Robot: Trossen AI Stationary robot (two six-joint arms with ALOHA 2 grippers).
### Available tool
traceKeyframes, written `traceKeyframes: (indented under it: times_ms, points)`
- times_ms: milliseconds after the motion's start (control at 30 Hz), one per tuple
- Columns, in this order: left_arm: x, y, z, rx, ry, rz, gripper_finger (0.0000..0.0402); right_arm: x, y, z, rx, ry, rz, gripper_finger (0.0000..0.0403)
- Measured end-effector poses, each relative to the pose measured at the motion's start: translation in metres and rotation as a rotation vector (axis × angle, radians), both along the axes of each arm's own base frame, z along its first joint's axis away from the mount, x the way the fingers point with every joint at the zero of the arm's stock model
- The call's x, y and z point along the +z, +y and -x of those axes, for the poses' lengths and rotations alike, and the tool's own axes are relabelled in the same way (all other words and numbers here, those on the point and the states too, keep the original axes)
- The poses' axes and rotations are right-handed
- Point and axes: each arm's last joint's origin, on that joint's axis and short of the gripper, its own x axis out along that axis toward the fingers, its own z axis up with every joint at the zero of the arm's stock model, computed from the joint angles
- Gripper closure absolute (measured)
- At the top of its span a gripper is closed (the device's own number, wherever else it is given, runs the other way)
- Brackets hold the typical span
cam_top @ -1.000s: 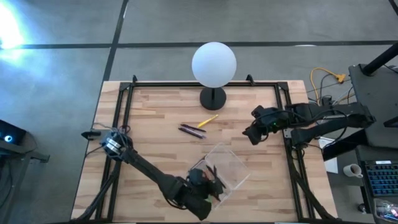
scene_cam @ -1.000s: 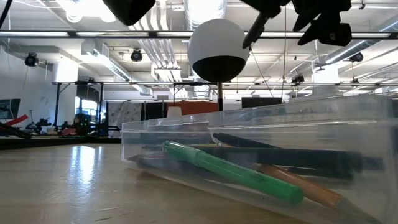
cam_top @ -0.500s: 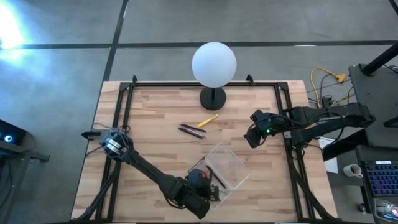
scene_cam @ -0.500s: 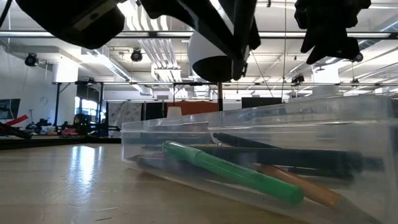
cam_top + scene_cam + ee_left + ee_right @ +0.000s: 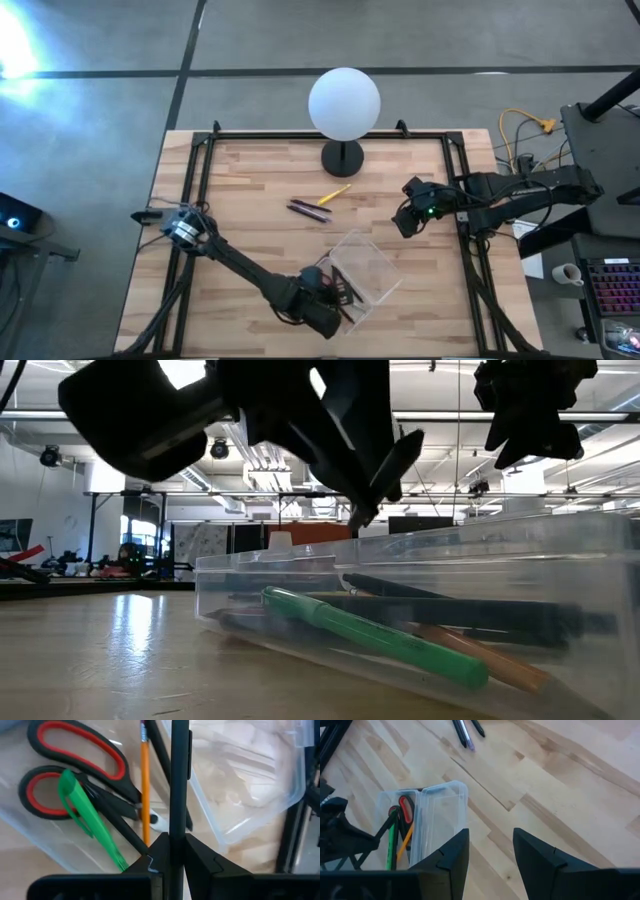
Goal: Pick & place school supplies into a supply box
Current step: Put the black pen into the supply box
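Just over supply box (image 5: 362, 272), left fingers (image 5: 150, 862) pinch dark pen (image 5: 179, 775) — right fingers (image 5: 449, 851) spread.

Left hand (image 5: 335, 300) hovers over the supply box (image 5: 368, 268); right hand (image 5: 405, 218) waits apart.

The clear supply box (image 5: 362, 275) sits near the tabletop's front edge, holding red-handled scissors (image 5: 75, 775), a green marker (image 5: 87, 820), an orange pencil (image 5: 145, 785) and dark pens. A yellow pencil (image 5: 334, 194) and two dark pens (image 5: 309, 210) lie mid-tabletop.
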Motion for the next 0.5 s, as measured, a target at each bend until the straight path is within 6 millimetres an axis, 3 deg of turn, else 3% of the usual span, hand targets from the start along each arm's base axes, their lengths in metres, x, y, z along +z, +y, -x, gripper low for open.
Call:
traceKeyframes:
  times_ms: [333,500]
  points:
    - [-0.012,0.0,-0.004,0.003,-0.056,0.052,0.0372,0.0,0.0,0.0,-0.001,0.001,0.001,0.0259]
    - [-0.012,0.0,-0.004,0.002,-0.051,0.057,0.0339,0.0,0.0,0.0,-0.002,0.001,0.001,0.0259]
